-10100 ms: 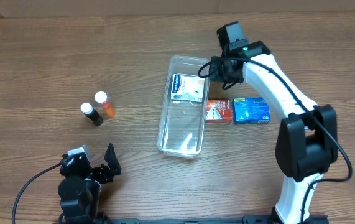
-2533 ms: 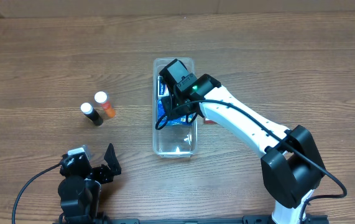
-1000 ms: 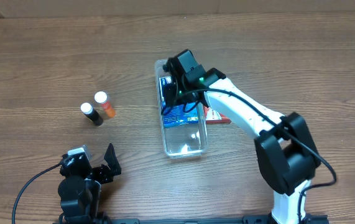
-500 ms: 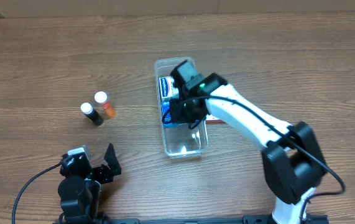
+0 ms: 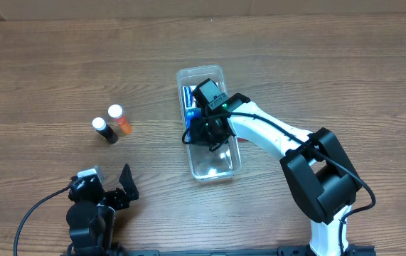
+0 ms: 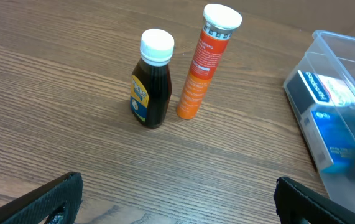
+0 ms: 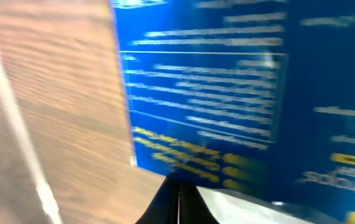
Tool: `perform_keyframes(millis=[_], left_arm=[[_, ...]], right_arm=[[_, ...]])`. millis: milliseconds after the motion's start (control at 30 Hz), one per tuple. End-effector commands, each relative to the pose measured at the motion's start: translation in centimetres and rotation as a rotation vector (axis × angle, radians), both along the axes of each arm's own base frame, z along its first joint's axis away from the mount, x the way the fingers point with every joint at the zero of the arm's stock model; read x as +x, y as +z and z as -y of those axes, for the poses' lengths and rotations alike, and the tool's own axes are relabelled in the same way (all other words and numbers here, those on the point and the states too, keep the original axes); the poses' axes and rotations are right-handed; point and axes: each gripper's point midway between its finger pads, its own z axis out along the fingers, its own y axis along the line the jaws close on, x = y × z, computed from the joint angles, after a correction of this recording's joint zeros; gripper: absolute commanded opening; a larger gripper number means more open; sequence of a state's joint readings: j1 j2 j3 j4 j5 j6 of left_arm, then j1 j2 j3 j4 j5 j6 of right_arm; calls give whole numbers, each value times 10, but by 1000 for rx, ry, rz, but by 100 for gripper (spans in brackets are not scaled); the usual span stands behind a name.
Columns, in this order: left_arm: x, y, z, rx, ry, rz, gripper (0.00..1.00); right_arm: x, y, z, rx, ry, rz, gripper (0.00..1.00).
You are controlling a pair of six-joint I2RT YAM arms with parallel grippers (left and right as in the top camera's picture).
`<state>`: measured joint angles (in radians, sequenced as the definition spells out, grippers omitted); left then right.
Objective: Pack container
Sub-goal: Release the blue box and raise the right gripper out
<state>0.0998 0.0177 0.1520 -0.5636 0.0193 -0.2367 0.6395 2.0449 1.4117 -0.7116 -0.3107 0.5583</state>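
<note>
Right claw (image 5: 205,135) was fully closed on nothing, down inside the container (image 5: 215,167) mid-desk (image 5: 330,71), tips just beside a blue box (image 7: 227,81), while left claw (image 5: 105,179) sat wide open at near left, facing a dark bottle (image 6: 151,87) and an orange tube (image 6: 203,68).

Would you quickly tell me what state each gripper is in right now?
Left gripper: open, holding nothing.
Right gripper: shut, with nothing visibly held.
</note>
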Motion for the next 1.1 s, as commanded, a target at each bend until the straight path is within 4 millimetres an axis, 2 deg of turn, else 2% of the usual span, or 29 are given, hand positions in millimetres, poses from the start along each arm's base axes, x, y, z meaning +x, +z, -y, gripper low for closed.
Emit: perform_keyframes(millis=[0, 167, 433, 567, 633, 733, 833, 967, 1067], left_arm=[[0, 0, 0, -12, 5, 5, 100], [0, 0, 0, -12, 5, 5, 100], [0, 0, 0, -12, 5, 5, 100], [0, 0, 0, -12, 5, 5, 100], [0, 0, 0, -12, 5, 5, 100], [0, 0, 0, -12, 5, 5, 100], [0, 0, 0, -12, 5, 5, 100], [0, 0, 0, -12, 5, 5, 100], [0, 0, 0, -12, 5, 5, 100]], right_arm=[[8, 7, -8, 36, -9, 33, 4], [7, 10, -12, 48, -2, 32, 4], [10, 37, -49, 130, 52, 100, 5], [12, 42, -54, 149, 56, 111, 36], [15, 46, -54, 150, 58, 119, 40], [21, 65, -58, 161, 124, 182, 48], [28, 99, -45, 84, 166, 279, 50], [30, 134, -6, -54, 126, 340, 50], [32, 138, 23, -100, 78, 309, 51]])
